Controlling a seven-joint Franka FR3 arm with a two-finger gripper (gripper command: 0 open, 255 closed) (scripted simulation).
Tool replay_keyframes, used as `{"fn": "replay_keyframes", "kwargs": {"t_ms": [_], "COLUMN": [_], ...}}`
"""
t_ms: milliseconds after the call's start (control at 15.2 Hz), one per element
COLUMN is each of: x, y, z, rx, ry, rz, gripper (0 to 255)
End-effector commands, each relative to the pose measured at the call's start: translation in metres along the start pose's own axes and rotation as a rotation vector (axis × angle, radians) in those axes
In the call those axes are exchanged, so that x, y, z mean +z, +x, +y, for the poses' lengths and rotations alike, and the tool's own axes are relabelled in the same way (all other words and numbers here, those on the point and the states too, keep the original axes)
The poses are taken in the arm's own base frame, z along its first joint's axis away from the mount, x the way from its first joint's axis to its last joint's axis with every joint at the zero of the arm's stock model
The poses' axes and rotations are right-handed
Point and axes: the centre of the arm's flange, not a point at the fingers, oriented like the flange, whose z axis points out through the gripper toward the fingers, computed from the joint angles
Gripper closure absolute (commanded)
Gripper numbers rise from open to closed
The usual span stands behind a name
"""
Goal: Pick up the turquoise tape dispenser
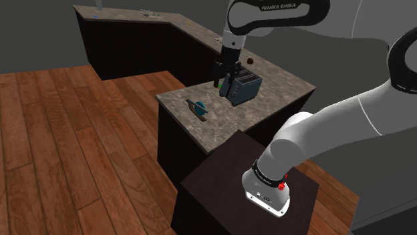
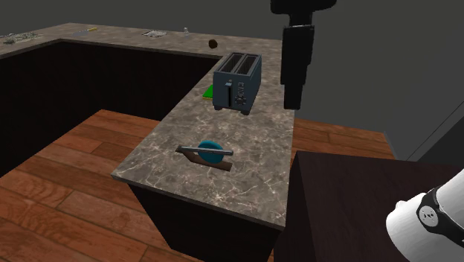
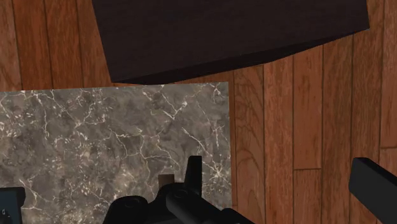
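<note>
The turquoise tape dispenser (image 1: 198, 107) (image 2: 208, 151) is a teal roll on a dark brown base. It lies on the marble counter (image 1: 267, 100) (image 2: 253, 186), towards the counter's end by the wooden floor. My black gripper (image 1: 222, 80) (image 2: 291, 103) hangs well above the counter beside the toaster, away from the dispenser. In the wrist view the gripper (image 3: 283, 181) is open, its fingers (image 3: 194, 170) standing wide apart with nothing between them, over the counter's corner and the floor.
A dark blue-grey toaster (image 1: 242, 87) (image 2: 237, 82) stands mid-counter with a green flat item (image 2: 210, 92) behind it. A small brown ball (image 2: 213, 44) lies farther back. The dark stand (image 1: 227, 180) (image 2: 349, 193) (image 3: 229, 38) adjoins the counter. A longer counter (image 1: 133, 17) runs behind.
</note>
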Motion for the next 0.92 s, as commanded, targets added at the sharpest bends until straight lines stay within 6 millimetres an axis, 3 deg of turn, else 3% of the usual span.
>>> {"fn": "replay_keyframes", "kwargs": {"t_ms": [0,858], "x": [0.018,0.123], "y": [0.022,0.148], "z": [0.007,0.057], "rx": [-0.003,-0.017], "ry": [-0.004,-0.029], "rz": [0.001,-0.008], "gripper": [0,0]}}
